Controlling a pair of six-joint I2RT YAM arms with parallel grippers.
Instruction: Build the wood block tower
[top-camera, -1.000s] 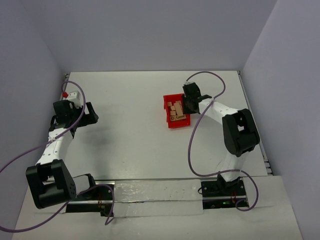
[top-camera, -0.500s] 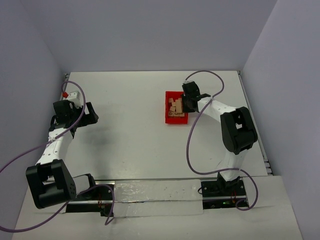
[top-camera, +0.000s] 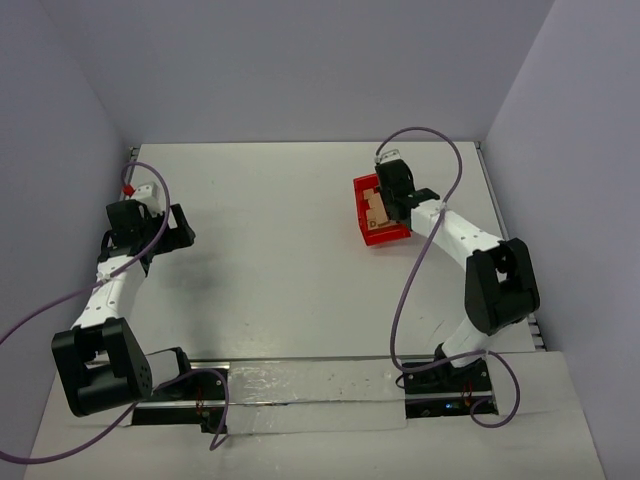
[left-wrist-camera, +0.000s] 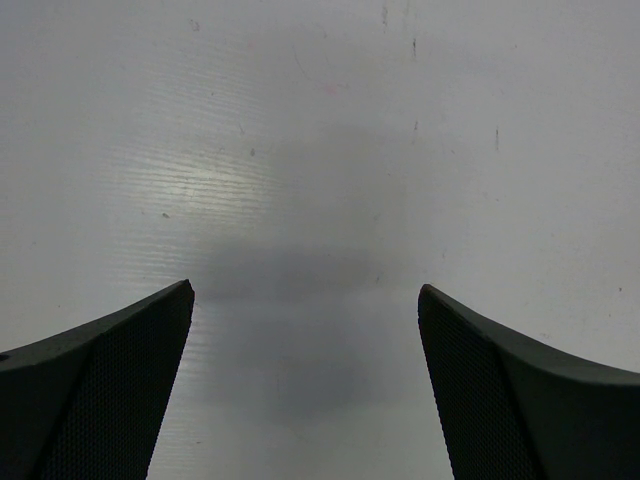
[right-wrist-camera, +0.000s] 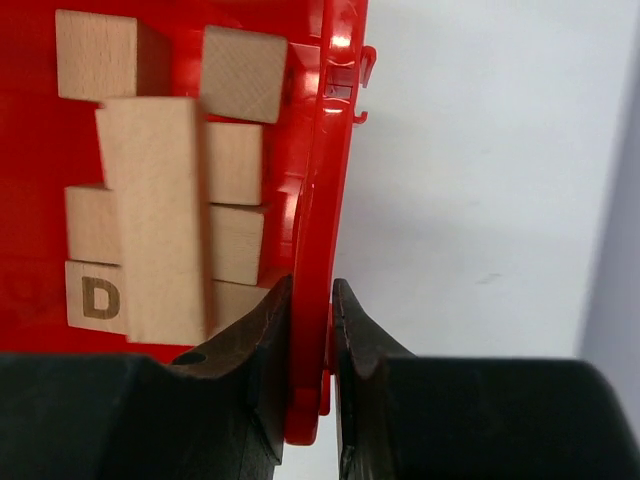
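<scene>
Right jaws pinched the red bin (right-wrist-camera: 338, 120) wall; one wood block (right-wrist-camera: 98, 297) inside read "D". Left jaws stood spread.

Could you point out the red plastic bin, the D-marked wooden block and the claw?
Red plastic bin (right-wrist-camera: 325, 150): right wrist view, its rim.
Light wooden D-marked block (right-wrist-camera: 95, 297): right wrist view, lettered face.
Right gripper (right-wrist-camera: 311, 300): right wrist view, between fingertips.

The left gripper (left-wrist-camera: 305, 288) gapes; the right gripper (right-wrist-camera: 312, 290) pinches the red bin (right-wrist-camera: 336, 120).
</scene>
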